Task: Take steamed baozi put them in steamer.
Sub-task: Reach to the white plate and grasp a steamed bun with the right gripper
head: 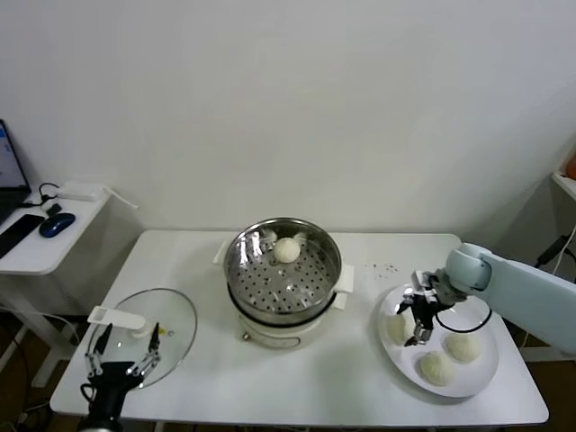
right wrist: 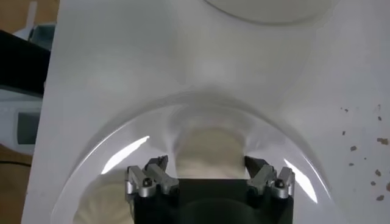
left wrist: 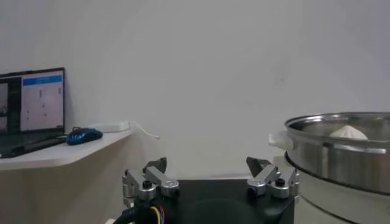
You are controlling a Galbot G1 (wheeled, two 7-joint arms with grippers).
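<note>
The steamer stands mid-table with one steamed baozi on its perforated floor. Three more baozi lie on the white plate at the right: one nearest the steamer and two others. My right gripper is low over that nearest bun. In the right wrist view it is open, with the bun between its fingers and no visible squeeze. My left gripper hangs open and empty at the table's front left corner.
A glass lid with a white handle lies on the table at the left, under the left gripper. Dark crumbs dot the table between steamer and plate. A side table with a laptop and mouse stands further left.
</note>
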